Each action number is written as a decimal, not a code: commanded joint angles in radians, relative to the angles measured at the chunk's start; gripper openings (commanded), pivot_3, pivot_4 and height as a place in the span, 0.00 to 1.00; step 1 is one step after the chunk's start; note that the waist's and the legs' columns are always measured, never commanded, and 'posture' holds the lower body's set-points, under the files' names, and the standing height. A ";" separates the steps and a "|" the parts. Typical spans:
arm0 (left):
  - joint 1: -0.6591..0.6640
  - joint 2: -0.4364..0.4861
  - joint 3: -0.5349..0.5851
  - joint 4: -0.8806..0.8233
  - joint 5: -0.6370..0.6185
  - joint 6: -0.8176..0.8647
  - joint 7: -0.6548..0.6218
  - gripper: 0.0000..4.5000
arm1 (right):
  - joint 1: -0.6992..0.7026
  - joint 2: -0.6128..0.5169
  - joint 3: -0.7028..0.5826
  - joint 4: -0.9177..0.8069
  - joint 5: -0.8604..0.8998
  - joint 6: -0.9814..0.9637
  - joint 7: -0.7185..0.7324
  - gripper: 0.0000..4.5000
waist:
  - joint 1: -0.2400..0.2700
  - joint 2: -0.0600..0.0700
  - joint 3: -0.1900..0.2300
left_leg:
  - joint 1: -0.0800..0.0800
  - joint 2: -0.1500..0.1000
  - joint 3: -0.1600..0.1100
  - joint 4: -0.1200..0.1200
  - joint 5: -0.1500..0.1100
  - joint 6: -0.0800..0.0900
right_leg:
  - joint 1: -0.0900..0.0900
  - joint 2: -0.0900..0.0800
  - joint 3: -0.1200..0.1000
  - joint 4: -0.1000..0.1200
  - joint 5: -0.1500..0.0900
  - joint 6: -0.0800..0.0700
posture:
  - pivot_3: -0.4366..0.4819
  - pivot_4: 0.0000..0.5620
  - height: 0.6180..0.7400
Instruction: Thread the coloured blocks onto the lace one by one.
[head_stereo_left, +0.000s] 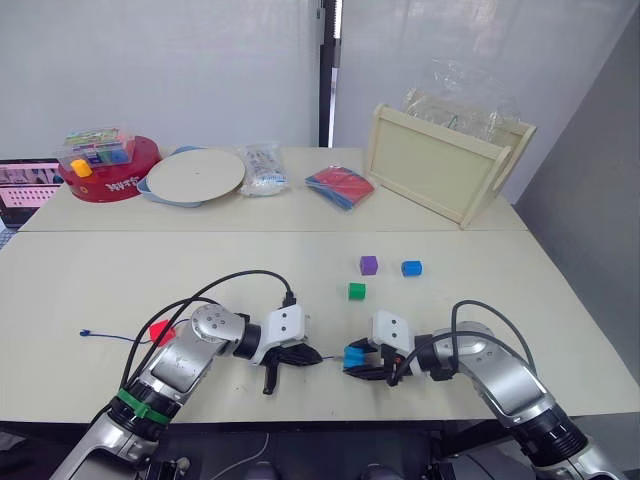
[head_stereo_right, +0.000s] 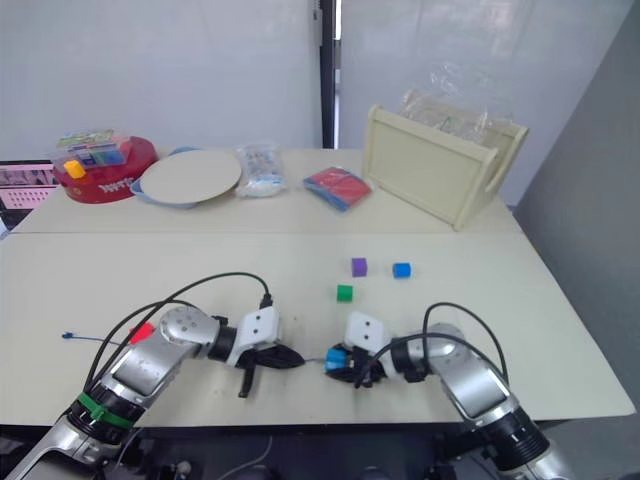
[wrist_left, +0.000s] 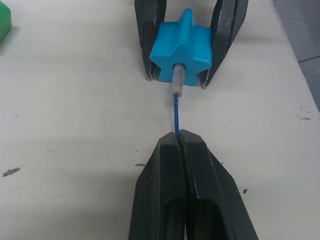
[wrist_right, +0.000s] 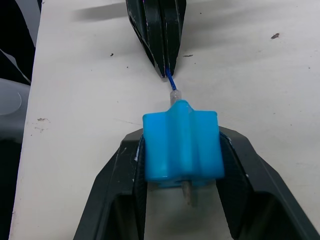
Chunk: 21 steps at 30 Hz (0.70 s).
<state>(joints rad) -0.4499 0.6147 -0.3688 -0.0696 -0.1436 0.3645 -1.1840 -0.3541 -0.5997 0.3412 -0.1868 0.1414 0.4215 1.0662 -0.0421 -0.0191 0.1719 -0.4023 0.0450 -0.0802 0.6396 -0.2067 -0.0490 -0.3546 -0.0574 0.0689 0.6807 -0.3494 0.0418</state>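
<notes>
The left gripper (wrist_left: 179, 145) pinches the lace (wrist_left: 175, 114) (tip through the blue block (wrist_right: 182, 147) clamped by the right gripper (wrist_right: 182, 165)); next, pull it through.

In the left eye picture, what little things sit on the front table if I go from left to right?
Knotted lace end → red block → left gripper → light blue block held by the right gripper → green block → purple block → blue block.

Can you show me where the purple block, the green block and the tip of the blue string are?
Small purple plastic cube (head_stereo_left: 368, 264): left eye view, on its top face.
Small green plastic cube (head_stereo_left: 356, 291): left eye view, on its front face.
Pale stiff tip of the thin blue lace (wrist_left: 178, 85): left wrist view, where it enters the blue block.
</notes>
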 joint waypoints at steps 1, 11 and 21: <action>0.010 0.004 0.016 -0.020 -0.004 0.016 0.014 0.00 | -0.003 -0.003 0.000 0.003 -0.002 0.002 -0.003 0.30 | 0.000 0.000 0.000 | 0.000 0.000 0.000 0.000 0.000 0.000 | 0.000 0.000 0.000 0.000 0.000 0.000 | 0.48 0.27 1.00; -0.029 -0.066 -0.022 0.009 0.015 -0.009 0.030 0.00 | 0.002 -0.008 -0.004 -0.008 0.003 0.009 0.000 0.30 | 0.002 0.000 0.000 | 0.000 0.000 0.000 0.000 0.000 0.000 | 0.000 0.000 0.000 0.000 0.000 0.000 | 0.48 0.27 1.00; -0.054 -0.122 -0.055 0.024 0.025 -0.011 0.019 0.00 | 0.007 -0.003 -0.003 -0.014 0.003 0.013 -0.009 0.30 | 0.002 0.000 0.000 | 0.000 0.000 0.000 0.000 0.000 0.000 | 0.000 0.000 0.000 0.000 0.000 0.000 | 0.48 0.27 1.00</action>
<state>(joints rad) -0.4929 0.5001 -0.4167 -0.0297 -0.1176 0.3722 -1.1605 -0.3543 -0.6015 0.3396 -0.1883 0.1425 0.4257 1.0669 -0.0404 -0.0192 0.1719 -0.4025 0.0448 -0.0802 0.6396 -0.2067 -0.0491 -0.3546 -0.0575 0.0689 0.6806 -0.3494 0.0418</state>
